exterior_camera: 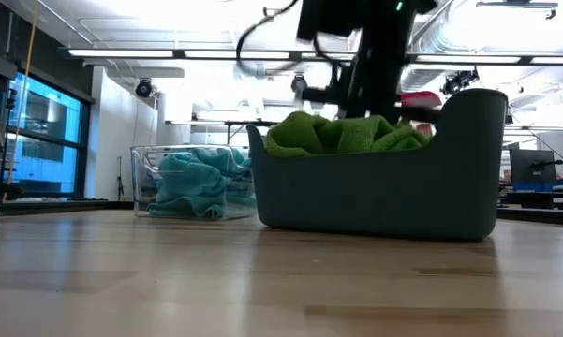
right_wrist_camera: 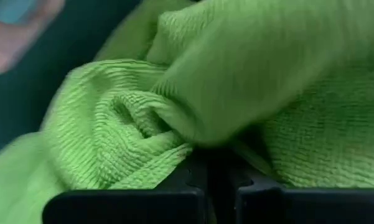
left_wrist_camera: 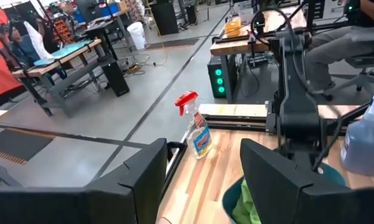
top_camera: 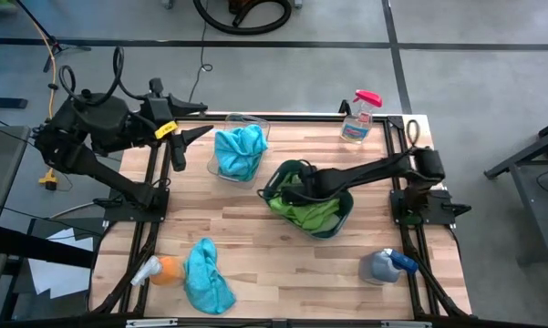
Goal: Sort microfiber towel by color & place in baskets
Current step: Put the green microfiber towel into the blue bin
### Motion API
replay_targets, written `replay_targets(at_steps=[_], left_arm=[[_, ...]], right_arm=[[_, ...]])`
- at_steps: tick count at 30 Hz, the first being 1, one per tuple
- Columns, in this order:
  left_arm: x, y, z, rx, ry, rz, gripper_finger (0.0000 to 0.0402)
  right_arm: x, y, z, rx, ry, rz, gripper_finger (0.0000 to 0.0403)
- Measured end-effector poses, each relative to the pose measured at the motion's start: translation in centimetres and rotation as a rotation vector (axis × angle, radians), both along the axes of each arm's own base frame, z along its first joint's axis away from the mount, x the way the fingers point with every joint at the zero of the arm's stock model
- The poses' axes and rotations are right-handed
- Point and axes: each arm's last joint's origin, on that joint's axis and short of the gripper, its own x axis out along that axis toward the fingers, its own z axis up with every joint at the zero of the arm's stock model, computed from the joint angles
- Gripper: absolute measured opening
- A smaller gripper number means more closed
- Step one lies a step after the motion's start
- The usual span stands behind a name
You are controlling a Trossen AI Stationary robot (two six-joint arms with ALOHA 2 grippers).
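Lime green microfiber towels (top_camera: 312, 215) (exterior_camera: 342, 133) fill the dark teal basket (top_camera: 345, 219) (exterior_camera: 384, 187) at the table's middle. My right gripper (top_camera: 296, 189) (right_wrist_camera: 215, 171) reaches down into it, shut, with its tips at the green cloth (right_wrist_camera: 174, 99). Turquoise towels (top_camera: 240, 150) (exterior_camera: 197, 183) lie heaped in the clear basket (top_camera: 255, 122) (exterior_camera: 142, 178). Another turquoise towel (top_camera: 207, 278) lies loose on the table near the front edge. My left gripper (top_camera: 193, 135) (left_wrist_camera: 202, 180) hangs open over the table's far left, with nothing between its fingers. My right gripper comes steeply from above, and its shut fingertips (right_wrist_camera: 196, 177) meet a bunched fold of the top green towel (right_wrist_camera: 168, 134) inside the dark basket. Whether any cloth is pinched between them, I cannot tell. The towel lies on the heap.
A pink-topped spray bottle (top_camera: 358, 117) (left_wrist_camera: 196, 130) stands at the far right. A blue-topped bottle (top_camera: 387, 264) stands at the near right, and an orange and white bottle (top_camera: 155, 271) stands near the loose towel. Black frame rails (top_camera: 150, 196) run along both sides.
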Motion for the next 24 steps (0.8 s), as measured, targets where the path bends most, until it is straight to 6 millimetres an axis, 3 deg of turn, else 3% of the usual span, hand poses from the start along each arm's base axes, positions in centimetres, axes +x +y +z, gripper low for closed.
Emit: replay_targets(at_steps=[7,12,17,24], left_arm=[[-0.1,0.0,0.0,-0.025,-0.012,0.006,0.0194],[-0.1,0.0,0.0,-0.037,-0.021,0.015,0.0194],[-0.1,0.0,0.0,-0.043,-0.027,0.024,0.0193],[-0.1,0.1,0.0,-0.043,-0.027,0.024,0.0193]], right_arm=[[2.2,-0.4,-4.4,0.021,0.034,0.041,0.0000],[2.9,-0.3,-5.6,0.034,0.029,0.070,0.0000],[2.4,-0.4,-4.0,0.033,0.006,0.117,0.0000],[0.5,-0.8,0.7,-0.021,-0.049,0.128,0.0000]])
